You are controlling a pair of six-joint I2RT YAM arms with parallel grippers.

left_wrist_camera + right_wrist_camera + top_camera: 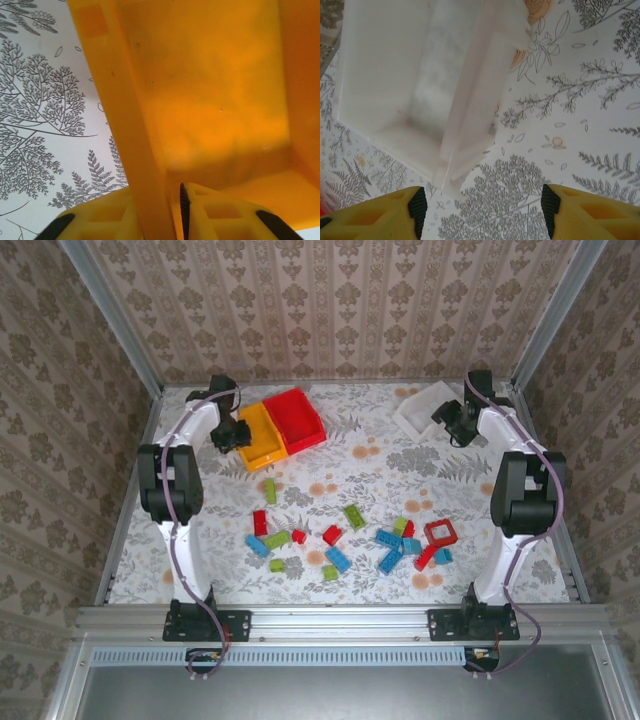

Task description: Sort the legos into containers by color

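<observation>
Is still closing the left claw [156, 212] around a side wall of the orange-yellow bin [215, 100] — one finger inside, one outside. Holds the right claw [482, 207] released and spread wide over the end of a wall of the white bin [385, 75], touching neither finger to it as far as can be told.

Probably light, thin-walled, stiff and smooth, both bins. Likely to skid across the table [370, 455] rather than resist. Best taken by a wall near mid-length, pinched straight down so as not to tip.

Further out on the left: the red bin [297, 420], lying flush against the orange-yellow one along a long side. Likely to be nudged along with any sideways drag.

Nearer the arm bases, well apart from both claws: the legos [350, 535], strewn across the middle of the table in red, blue and olive green. Small, hard, light and slick by the look of them. Best gripped across flat sides, not over the studs. For the red frame [440, 532], take one bar.

In the way: several bricks touching or overlapping just left of the frame, leaving little room for fingers. Better to start with the loners, such as the olive brick [269, 490] nearest the bins.
</observation>
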